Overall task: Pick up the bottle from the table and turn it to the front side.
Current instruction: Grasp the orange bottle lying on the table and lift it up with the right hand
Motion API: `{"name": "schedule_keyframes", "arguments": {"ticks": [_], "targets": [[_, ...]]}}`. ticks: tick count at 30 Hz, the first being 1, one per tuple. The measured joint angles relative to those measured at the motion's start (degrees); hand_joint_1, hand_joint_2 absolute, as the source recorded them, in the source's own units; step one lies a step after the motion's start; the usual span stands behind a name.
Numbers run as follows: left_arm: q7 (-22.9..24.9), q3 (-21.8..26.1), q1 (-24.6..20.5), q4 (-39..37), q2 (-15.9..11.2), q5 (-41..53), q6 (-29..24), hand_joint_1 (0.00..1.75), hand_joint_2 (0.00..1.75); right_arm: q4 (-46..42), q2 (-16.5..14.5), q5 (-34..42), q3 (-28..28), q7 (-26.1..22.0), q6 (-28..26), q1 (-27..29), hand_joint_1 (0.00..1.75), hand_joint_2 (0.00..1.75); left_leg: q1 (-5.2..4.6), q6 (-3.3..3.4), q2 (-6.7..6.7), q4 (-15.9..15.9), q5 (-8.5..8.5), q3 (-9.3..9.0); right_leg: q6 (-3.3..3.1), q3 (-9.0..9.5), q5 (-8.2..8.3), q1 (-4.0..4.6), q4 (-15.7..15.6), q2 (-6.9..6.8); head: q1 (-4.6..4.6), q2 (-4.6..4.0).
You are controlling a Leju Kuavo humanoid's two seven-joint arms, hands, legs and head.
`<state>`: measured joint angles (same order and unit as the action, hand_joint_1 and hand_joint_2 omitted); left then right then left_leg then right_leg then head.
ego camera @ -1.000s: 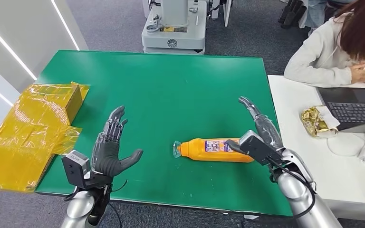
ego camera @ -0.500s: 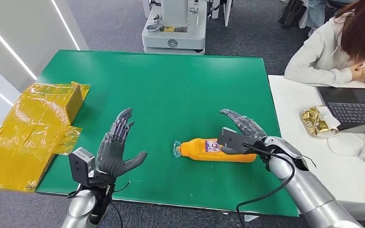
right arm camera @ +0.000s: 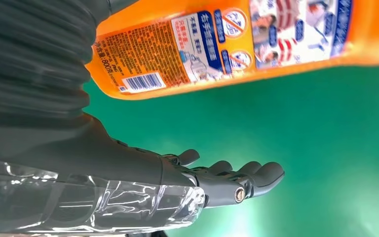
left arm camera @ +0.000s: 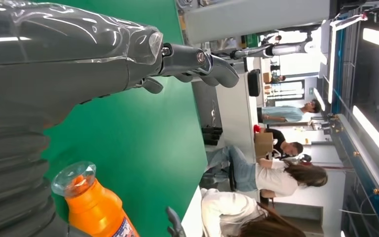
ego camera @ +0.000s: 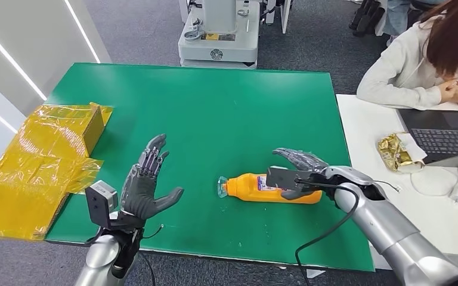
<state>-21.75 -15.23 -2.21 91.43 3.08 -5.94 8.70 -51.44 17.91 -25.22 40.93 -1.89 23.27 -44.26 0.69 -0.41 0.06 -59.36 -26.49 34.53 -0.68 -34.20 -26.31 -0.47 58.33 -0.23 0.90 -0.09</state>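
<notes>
One bottle lies on its side on the green table, in the lower middle of the head view. It is orange with a clear cap pointing toward the frame's left and its base toward the right. A printed label wraps its middle: in the right wrist view it shows a barcode, an orange panel of small text, a blue strip and small pictures. In the left wrist view the bottle's neck and clear cap sit at the lower left of the frame, against the green top.

Two hands are in sight. The right hand is at the bottle's right half, in the lower right of centre of the head view, its fingers extended nearly straight beyond the bottle's far side; the right wrist view shows the fingers extended and apart with green table between them and the bottle, so whether any part of the hand touches the bottle cannot be told. The left hand is raised at the lower left of the head view, well apart from the bottle, palm sideways with fingers wide and nothing in it.

One yellow sheet is crumpled at the table's left edge. One person sits at the upper right, by one laptop.
</notes>
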Motion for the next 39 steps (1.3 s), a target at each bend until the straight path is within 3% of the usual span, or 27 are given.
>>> {"name": "schedule_keyframes", "arguments": {"ticks": [7,16,36,39], "targets": [[0.78,0.0,-0.36,-0.16,-0.43,-1.74,-1.06,0.0,1.75,5.83,-1.61,0.6,5.22,-0.41,2.17,-4.2,0.0,1.75,0.0,-0.01,0.0,0.0,0.0,-0.01,0.0,-0.01,0.0,0.0,0.0,0.01,-0.01,0.0],[1.44,0.0,-0.74,-0.17,-0.44,-2.3,-1.33,0.0,1.75,8.89,-2.48,0.86,8.18,-0.22,3.06,-5.61,0.0,1.75,0.0,-0.01,-0.01,-0.01,0.0,-0.01,0.0,-0.01,0.0,0.0,0.0,-0.01,-0.01,0.0],[3.26,0.0,-1.34,-0.22,-0.28,-4.73,0.25,0.0,1.75,9.11,0.42,1.99,13.91,5.75,9.0,-5.68,0.02,1.75,0.0,-0.01,0.0,-0.03,0.0,-0.02,0.0,-0.01,0.01,0.0,-0.01,0.0,0.0,0.0],[3.28,0.0,-1.34,-0.22,-0.28,-4.75,0.28,0.0,1.75,9.06,0.69,2.03,14.34,5.76,9.0,-5.69,1.07,1.75,0.0,-0.01,0.0,-0.03,0.0,-0.02,0.01,-0.01,0.01,0.0,-0.01,0.01,-0.01,0.0]]}}
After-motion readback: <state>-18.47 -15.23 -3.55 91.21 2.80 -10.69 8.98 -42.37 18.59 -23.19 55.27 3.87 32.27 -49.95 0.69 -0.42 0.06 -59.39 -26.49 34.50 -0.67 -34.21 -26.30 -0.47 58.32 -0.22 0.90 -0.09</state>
